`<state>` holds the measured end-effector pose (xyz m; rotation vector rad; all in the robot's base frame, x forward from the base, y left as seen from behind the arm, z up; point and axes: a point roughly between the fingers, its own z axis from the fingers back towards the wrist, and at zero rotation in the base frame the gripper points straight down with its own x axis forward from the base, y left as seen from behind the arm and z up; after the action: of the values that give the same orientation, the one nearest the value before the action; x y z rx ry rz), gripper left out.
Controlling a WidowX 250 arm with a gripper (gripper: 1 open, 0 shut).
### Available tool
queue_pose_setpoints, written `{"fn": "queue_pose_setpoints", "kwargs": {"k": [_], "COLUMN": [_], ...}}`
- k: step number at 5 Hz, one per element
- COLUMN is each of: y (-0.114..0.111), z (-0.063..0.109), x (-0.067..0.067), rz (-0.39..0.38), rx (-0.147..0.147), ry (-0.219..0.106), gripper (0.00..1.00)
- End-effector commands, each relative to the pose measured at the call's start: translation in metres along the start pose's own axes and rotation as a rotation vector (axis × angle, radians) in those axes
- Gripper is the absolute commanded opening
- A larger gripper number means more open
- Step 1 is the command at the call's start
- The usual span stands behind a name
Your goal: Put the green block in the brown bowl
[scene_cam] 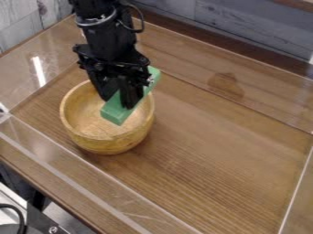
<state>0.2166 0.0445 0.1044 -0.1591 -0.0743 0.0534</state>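
A light tan wooden brown bowl (pixel 86 132) stands at the left of the wooden table. The green block (pixel 119 110), a flat bright green bar, is held tilted over it, with its far end reaching past the rim. My black gripper (pixel 119 93) points straight down over the bowl and is shut on the green block around its middle. The fingers hide part of the bar.
The wooden table (pixel 208 137) stretches to the right and front of the bowl. Clear plastic walls (pixel 37 64) ring the table at the left and front. A grey plank wall (pixel 244 27) runs along the back.
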Motion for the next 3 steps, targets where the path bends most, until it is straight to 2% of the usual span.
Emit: {"fn": "queue_pose_setpoints", "kwargs": {"k": [1,3], "y": [-0.0009,0.0007], "z": [0.0115,0.0087], "x": [0.0038,0.0050], "rz": [-0.005,-0.001], "rx": [0.008,0.006], "ry": [-0.046,-0.045], "gripper": [0.00,0.00]}}
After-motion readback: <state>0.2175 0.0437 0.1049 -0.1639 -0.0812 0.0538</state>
